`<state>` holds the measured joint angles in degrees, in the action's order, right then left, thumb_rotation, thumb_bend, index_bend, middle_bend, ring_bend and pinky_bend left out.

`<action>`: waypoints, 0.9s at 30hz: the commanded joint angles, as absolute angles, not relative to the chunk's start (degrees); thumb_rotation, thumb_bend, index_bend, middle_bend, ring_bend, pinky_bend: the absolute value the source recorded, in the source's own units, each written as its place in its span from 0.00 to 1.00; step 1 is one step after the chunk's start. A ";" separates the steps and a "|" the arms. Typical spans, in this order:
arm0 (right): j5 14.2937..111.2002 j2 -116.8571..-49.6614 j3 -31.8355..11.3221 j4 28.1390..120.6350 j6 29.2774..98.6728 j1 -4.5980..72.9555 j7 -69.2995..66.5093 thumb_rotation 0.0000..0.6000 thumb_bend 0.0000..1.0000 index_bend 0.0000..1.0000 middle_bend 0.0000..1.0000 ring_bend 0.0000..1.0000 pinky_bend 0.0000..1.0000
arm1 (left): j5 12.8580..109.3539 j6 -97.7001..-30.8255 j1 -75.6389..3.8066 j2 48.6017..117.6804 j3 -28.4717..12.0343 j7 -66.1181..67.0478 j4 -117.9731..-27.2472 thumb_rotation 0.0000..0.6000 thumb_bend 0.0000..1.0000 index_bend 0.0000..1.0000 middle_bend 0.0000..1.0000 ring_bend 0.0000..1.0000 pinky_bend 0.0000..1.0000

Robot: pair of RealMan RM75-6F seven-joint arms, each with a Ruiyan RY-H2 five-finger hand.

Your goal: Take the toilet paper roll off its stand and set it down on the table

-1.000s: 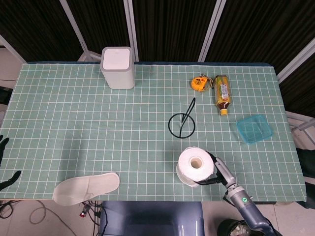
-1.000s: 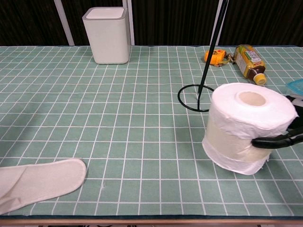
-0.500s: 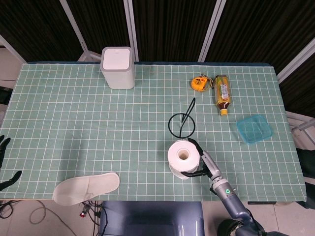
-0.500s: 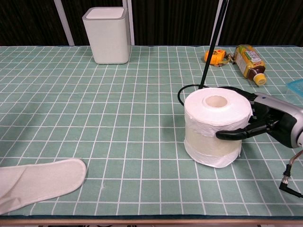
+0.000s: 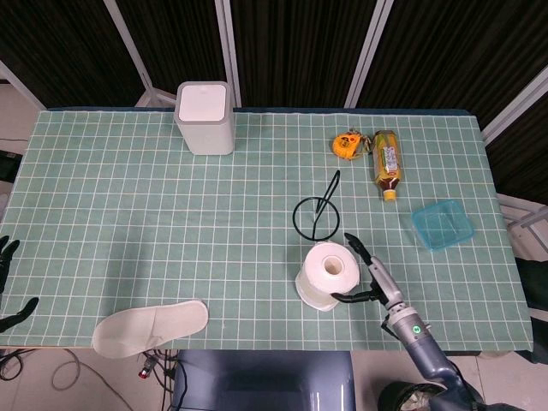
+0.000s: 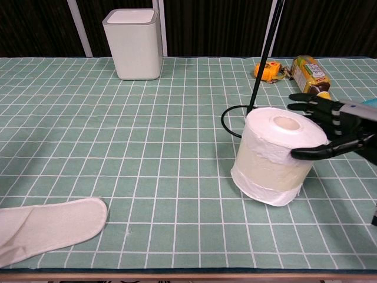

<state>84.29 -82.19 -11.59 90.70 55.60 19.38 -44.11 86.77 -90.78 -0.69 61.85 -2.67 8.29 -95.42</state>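
The white toilet paper roll (image 5: 329, 273) (image 6: 275, 155) rests on the green gridded tablecloth, slightly tilted, just in front of the black wire stand (image 5: 317, 218) (image 6: 263, 56). The stand's ring base and thin rod are bare. My right hand (image 5: 370, 276) (image 6: 334, 127) is at the roll's right side with its fingers spread. The upper fingers (image 6: 306, 101) stand apart from the roll, and the thumb tip still touches its right edge. My left hand (image 5: 8, 278) shows only as dark fingers, held apart, at the far left edge, off the table and holding nothing.
A white lidded bin (image 5: 205, 117) stands at the back left. A white slipper (image 5: 150, 326) lies at the front left edge. A yellow tape measure (image 5: 346, 144), a lying tea bottle (image 5: 386, 163) and a blue plastic tray (image 5: 443, 224) are at the right.
The right hand brought the roll left across the table toward the stand. Its fingers have since spread away from the roll, and the hand has drawn back slightly to the right.
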 commanded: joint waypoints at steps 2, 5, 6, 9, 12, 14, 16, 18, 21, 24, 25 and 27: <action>88.25 -71.99 -10.13 94.55 60.80 16.03 -47.29 1.00 0.00 0.00 0.00 0.00 0.00 | 87.13 -90.71 -0.75 61.98 -2.47 8.66 -95.58 1.00 0.18 0.04 0.00 0.00 0.01; 91.45 -65.80 -9.17 96.40 65.11 13.86 -48.05 1.00 0.00 0.00 0.00 0.00 0.00 | 87.18 -90.95 -0.66 62.01 -2.49 8.78 -95.70 1.00 0.18 0.04 0.00 0.00 0.01; 92.98 -63.83 -8.79 96.65 67.03 13.03 -47.51 1.00 0.00 0.00 0.00 0.00 0.00 | 87.08 -91.03 -0.62 62.00 -2.55 8.76 -95.72 1.00 0.18 0.04 0.00 0.00 0.01; 96.85 -59.29 -7.25 96.80 72.59 10.28 -44.33 1.00 0.00 0.00 0.00 0.00 0.00 | 86.91 -91.18 -0.54 61.96 -2.65 8.68 -95.72 1.00 0.18 0.04 0.00 0.00 0.01; 97.89 -57.59 -6.86 95.54 78.47 6.79 -33.30 1.00 0.00 0.00 0.00 0.00 0.00 | 86.95 -91.09 -0.57 62.00 -2.59 8.80 -95.75 1.00 0.18 0.04 0.00 0.00 0.01; 97.92 -58.43 -6.99 94.17 82.40 4.42 -22.89 1.00 0.00 0.00 0.00 0.00 0.00 | 87.07 -91.05 -0.59 62.03 -2.52 8.94 -95.79 1.00 0.18 0.04 0.00 0.00 0.01; 98.23 -60.40 -7.34 92.10 86.18 2.47 -11.77 1.00 0.00 0.00 0.00 0.00 0.00 | 87.08 -91.15 -0.57 62.08 -2.56 9.04 -95.78 1.00 0.18 0.04 0.00 0.00 0.01; 99.16 -62.96 -7.59 89.81 89.35 1.27 -3.03 1.00 0.00 0.00 0.00 0.00 0.00 | 86.87 -91.21 -0.57 62.16 -2.70 9.02 -95.72 1.00 0.18 0.04 0.00 0.00 0.01; 100.11 -66.15 -7.88 86.94 92.33 0.65 2.96 1.00 0.00 0.00 0.00 0.00 0.00 | 86.15 -91.00 -0.64 62.41 -3.01 8.98 -95.45 1.00 0.18 0.04 0.00 0.00 0.01; 100.38 -67.59 -8.04 84.55 93.30 0.76 5.83 1.00 0.00 0.00 0.00 0.00 0.00 | 85.76 -90.57 -0.86 62.60 -3.17 9.04 -95.18 1.00 0.18 0.04 0.00 0.00 0.01; 100.37 -67.87 -8.09 83.98 93.49 0.85 6.19 1.00 0.00 0.00 0.00 0.00 0.00 | 85.80 -90.48 -0.97 62.71 -3.20 9.05 -95.04 1.00 0.18 0.04 0.00 0.00 0.01; 99.90 -68.18 -7.99 83.34 93.15 1.05 6.41 1.00 0.00 0.00 0.00 0.00 0.00 | 86.04 -90.24 -1.23 62.96 -3.21 8.98 -94.63 1.00 0.18 0.04 0.00 0.00 0.01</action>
